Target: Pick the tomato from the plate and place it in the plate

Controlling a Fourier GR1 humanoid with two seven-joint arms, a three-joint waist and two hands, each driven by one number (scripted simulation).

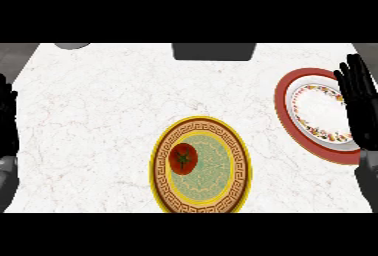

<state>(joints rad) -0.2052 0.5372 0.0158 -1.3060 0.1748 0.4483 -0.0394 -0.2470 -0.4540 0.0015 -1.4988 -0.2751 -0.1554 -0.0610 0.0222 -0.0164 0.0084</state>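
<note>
Your open right hand (359, 100) hangs over the red-rimmed plate (284, 107), open left hand (7, 120) at the edge; the round tomato (182, 157) on the yellow plate (240, 162) could roll from a hasty grasp.

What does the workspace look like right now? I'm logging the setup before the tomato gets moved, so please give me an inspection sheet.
Surface: white marbled counter, mostly bare.
Job's things: tomato lies left of centre on the yellow patterned plate; red-rimmed plate with a flowered inner ring at the right holds nothing.
Clutter: dark rectangular object at the far edge; grey round object at the far left corner, cut off.
Hands: left hand at the left edge, fingers straight; right hand open over the red-rimmed plate's right side. Neither holds anything.
Cables: nothing seen.
Surroundings: grey floor beyond the counter's corners.
</note>
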